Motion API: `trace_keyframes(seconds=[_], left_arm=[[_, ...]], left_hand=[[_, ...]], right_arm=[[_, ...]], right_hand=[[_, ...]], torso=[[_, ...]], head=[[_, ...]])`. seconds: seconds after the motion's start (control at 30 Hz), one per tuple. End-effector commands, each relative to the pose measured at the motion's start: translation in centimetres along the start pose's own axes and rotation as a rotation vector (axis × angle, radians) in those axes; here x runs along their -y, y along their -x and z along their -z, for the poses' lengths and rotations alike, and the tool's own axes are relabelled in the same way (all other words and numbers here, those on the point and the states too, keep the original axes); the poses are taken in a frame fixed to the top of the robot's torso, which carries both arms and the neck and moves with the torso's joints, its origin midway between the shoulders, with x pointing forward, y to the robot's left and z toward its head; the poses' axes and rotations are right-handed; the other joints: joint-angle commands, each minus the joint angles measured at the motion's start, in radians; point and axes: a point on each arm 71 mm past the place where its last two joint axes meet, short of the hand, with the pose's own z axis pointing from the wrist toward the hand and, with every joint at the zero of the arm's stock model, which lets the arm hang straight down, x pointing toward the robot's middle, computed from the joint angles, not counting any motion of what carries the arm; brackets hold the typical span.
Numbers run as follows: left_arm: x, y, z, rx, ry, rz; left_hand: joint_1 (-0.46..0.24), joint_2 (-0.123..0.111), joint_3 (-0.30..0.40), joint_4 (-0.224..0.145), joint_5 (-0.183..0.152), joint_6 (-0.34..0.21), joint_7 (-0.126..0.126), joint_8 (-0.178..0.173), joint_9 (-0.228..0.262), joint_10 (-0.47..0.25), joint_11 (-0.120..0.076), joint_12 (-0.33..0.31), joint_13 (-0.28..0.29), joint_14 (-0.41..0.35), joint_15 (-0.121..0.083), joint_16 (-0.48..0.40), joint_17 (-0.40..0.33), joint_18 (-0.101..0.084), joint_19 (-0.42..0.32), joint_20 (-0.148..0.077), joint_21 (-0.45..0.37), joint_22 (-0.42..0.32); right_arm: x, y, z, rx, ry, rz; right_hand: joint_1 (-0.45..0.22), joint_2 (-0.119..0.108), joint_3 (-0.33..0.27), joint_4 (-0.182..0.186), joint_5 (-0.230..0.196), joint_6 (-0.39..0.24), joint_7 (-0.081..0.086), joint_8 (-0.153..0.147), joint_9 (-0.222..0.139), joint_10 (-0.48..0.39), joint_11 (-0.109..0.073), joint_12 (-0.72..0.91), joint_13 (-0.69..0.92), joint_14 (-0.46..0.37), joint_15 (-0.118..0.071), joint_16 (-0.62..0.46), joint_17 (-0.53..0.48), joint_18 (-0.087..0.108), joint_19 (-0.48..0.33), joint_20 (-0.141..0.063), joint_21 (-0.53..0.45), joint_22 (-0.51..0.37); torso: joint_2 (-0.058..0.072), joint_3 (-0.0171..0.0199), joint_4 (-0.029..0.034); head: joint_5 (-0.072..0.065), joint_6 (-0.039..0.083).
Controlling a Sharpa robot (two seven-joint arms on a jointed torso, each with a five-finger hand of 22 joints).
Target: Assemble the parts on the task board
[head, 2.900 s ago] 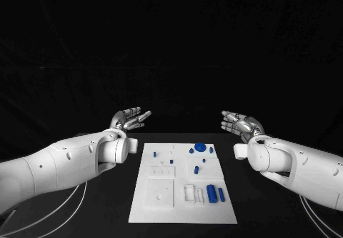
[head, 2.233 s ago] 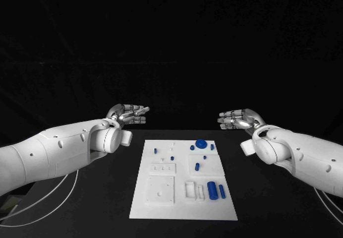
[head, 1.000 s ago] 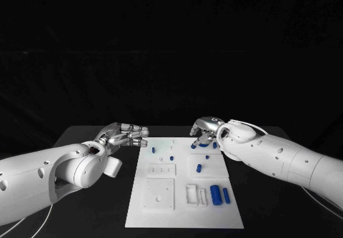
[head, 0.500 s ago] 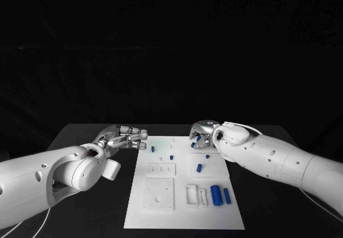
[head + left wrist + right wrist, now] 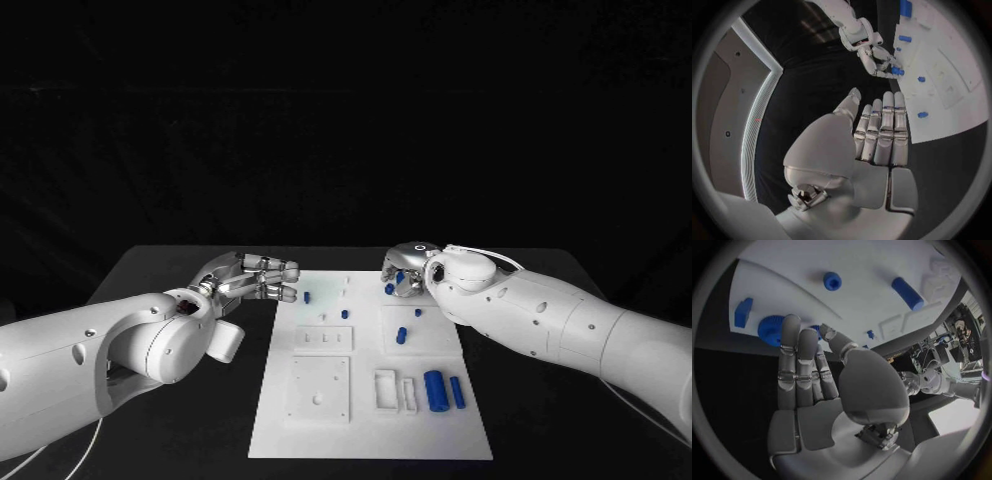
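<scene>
Silver fingers of your right hand [image 5: 405, 272] reach down over the far right corner of the white task board [image 5: 325, 440], fingertips at a blue toothed disc [image 5: 771, 331]. From the head camera the hand hides that disc, so you cannot tell whether it is gripped. Your left hand [image 5: 254, 277] hovers beside the board's far left edge, fingers straight and together, holding nothing. Blue cylinders [image 5: 434, 388] lie near the board's front right.
</scene>
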Motion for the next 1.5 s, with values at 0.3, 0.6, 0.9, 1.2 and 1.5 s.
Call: trace_keyframes(seconds=[0.3, 0.6, 0.9, 1.2, 1.5], left_arm=[[0.0, -0.3, 0.0, -0.021, 0.006, 0.004], [0.0, -0.3, 0.0, -0.024, 0.011, 0.005], [-0.1, -0.4, -0.1, -0.026, 0.012, 0.005], [-0.1, -0.3, -0.2, -0.024, 0.015, 0.003], [-0.1, -0.3, -0.2, -0.023, 0.018, 0.003]], left_hand=[[0.001, 0.008, 0.000, -0.008, 0.003, -0.002, 0.004, 0.001, 0.000, -0.005, -0.001, 0.003, 0.001, -0.003, 0.002, -0.002, 0.000, 0.001, -0.009, 0.001, 0.006, 0.001], [0.002, 0.007, 0.001, -0.011, 0.002, -0.004, 0.005, 0.001, 0.000, -0.004, -0.001, 0.003, 0.001, -0.004, 0.002, -0.002, 0.000, 0.001, -0.011, 0.001, 0.009, 0.001], [0.003, 0.006, 0.002, -0.013, 0.001, -0.005, 0.005, 0.001, 0.000, -0.004, -0.001, 0.003, 0.001, -0.004, 0.002, -0.003, 0.000, 0.001, -0.012, 0.001, 0.011, 0.002], [0.004, 0.006, 0.002, -0.016, 0.001, -0.006, 0.005, 0.001, 0.000, -0.005, 0.000, 0.003, 0.001, -0.005, 0.003, -0.003, 0.000, 0.001, -0.014, 0.001, 0.013, 0.002], [0.004, 0.007, 0.004, -0.020, 0.002, -0.008, 0.006, 0.001, 0.000, -0.006, 0.000, 0.003, 0.001, -0.005, 0.003, -0.003, 0.000, 0.001, -0.017, 0.001, 0.018, 0.003]], right_arm=[[-0.1, -0.3, 0.0, -0.026, -0.010, 0.026], [0.0, -0.6, -0.1, -0.040, -0.013, 0.026], [-0.2, -1.0, -0.2, -0.048, -0.010, 0.022], [-0.2, -1.1, -0.1, -0.050, -0.014, 0.019], [-0.2, -0.7, 0.0, 0.006, -0.039, 0.018]], right_hand=[[-0.052, 0.005, 0.139, 0.012, -0.008, 0.064, 0.001, 0.003, 0.000, 0.081, -0.003, 0.004, 0.001, -0.005, -0.008, 0.028, 0.012, 0.012, -0.015, -0.006, 0.027, 0.056], [-0.057, 0.006, 0.139, 0.018, -0.017, 0.071, 0.004, 0.003, 0.000, 0.087, -0.001, 0.004, 0.001, -0.009, -0.007, 0.035, 0.011, 0.015, -0.018, -0.004, 0.023, 0.079], [-0.058, 0.003, 0.113, 0.018, -0.012, 0.065, 0.006, 0.003, 0.000, 0.080, 0.001, 0.004, 0.001, -0.009, -0.005, 0.037, 0.009, 0.016, -0.011, -0.002, 0.006, 0.089], [-0.061, 0.016, 0.098, 0.026, -0.019, 0.095, 0.005, 0.005, 0.002, 0.123, -0.006, 0.004, 0.002, -0.011, -0.010, 0.039, 0.009, 0.009, 0.001, -0.005, -0.001, 0.099], [-0.067, 0.048, 0.131, 0.047, -0.059, 0.172, -0.004, 0.005, 0.005, 0.212, -0.035, 0.004, 0.003, -0.012, -0.038, 0.040, 0.015, -0.031, -0.008, -0.040, 0.053, 0.171]], torso=[[0.005, -0.0030, 0.0021], [0.008, -0.0052, 0.0038], [0.011, -0.0073, 0.0050], [0.011, -0.0084, 0.0043], [0.011, -0.0096, 0.0070]], head=[[0.011, -0.003], [0.008, -0.004], [0.008, -0.003], [0.006, -0.004], [0.008, 0.001]])
